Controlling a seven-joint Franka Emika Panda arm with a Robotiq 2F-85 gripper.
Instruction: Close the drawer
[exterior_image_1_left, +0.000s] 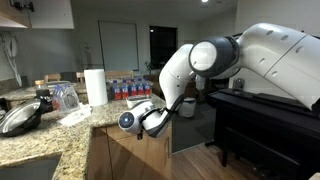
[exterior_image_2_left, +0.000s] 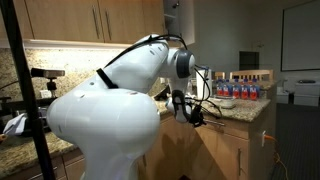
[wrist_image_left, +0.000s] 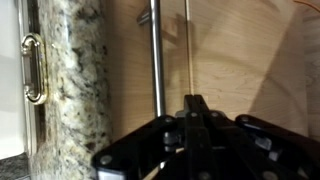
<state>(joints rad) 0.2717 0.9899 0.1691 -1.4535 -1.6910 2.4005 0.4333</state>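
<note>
In the wrist view the drawer (wrist_image_left: 240, 60) shows as a light-brown wooden front, with its silver bar handle (wrist_image_left: 156, 60) running up the picture beside the speckled granite counter edge (wrist_image_left: 70, 90). My gripper (wrist_image_left: 195, 102) is shut with nothing in it. Its black fingertips point at the wood just right of the handle, and I cannot tell whether they touch it. In both exterior views the gripper (exterior_image_1_left: 150, 118) (exterior_image_2_left: 186, 108) sits just under the counter's corner against the wood fronts. How far out the drawer stands I cannot tell.
On the granite counter (exterior_image_1_left: 60, 135) stand a paper towel roll (exterior_image_1_left: 96, 85), a glass jar (exterior_image_1_left: 65, 97), a pan lid (exterior_image_1_left: 20, 118) and several water bottles (exterior_image_1_left: 130, 90) (exterior_image_2_left: 245, 90). A black piano (exterior_image_1_left: 265, 125) stands close behind the arm. A metal pull (wrist_image_left: 33, 68) shows at the wrist view's left.
</note>
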